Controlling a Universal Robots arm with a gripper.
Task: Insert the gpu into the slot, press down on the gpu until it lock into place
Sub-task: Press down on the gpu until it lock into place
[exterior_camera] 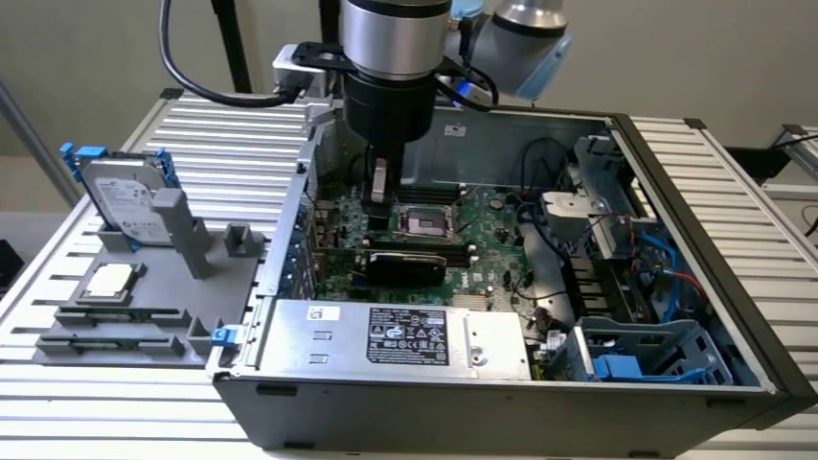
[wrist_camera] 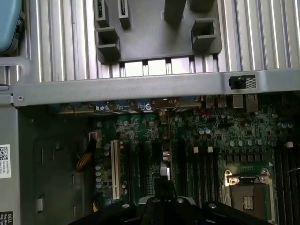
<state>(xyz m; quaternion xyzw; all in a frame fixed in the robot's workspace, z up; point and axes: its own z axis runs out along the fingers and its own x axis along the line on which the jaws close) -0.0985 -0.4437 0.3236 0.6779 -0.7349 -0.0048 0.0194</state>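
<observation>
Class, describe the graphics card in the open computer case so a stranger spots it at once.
Find the open grey computer case, then its green motherboard. The graphics card stands there, just behind the silver power supply: a long black-covered card, unlike the bare square processor socket behind it.

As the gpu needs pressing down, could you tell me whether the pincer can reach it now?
Probably yes: the shut pincer hangs inside the open case, close by the gpu, with no cable or bracket visibly between them.
</observation>
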